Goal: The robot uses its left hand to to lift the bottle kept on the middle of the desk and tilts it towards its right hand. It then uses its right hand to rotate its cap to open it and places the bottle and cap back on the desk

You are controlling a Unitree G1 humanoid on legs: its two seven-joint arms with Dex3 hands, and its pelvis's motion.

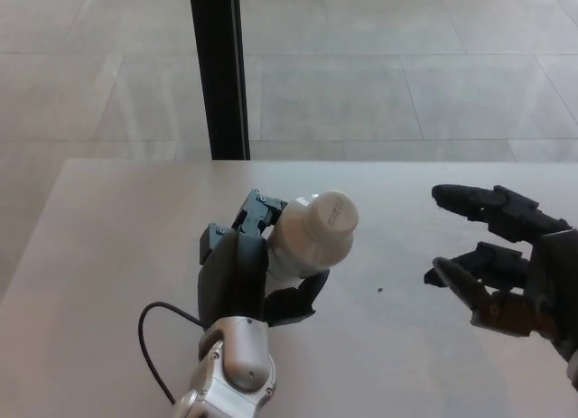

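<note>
A white plastic bottle (302,242) with a white screw cap (330,218) is held up off the pale desk (117,246), tilted with its cap pointing right. My left hand (248,269) is shut on the bottle's body, fingers wrapped around it from behind and below. My right hand (492,255) hovers to the right of the cap, open, fingers spread and pointing left toward it. A clear gap separates that hand from the cap.
A black vertical post (217,70) stands behind the desk's far edge. Beyond it lies grey tiled floor (406,75). A black cable (158,346) loops beside my left forearm. A tiny dark speck (380,289) lies on the desk.
</note>
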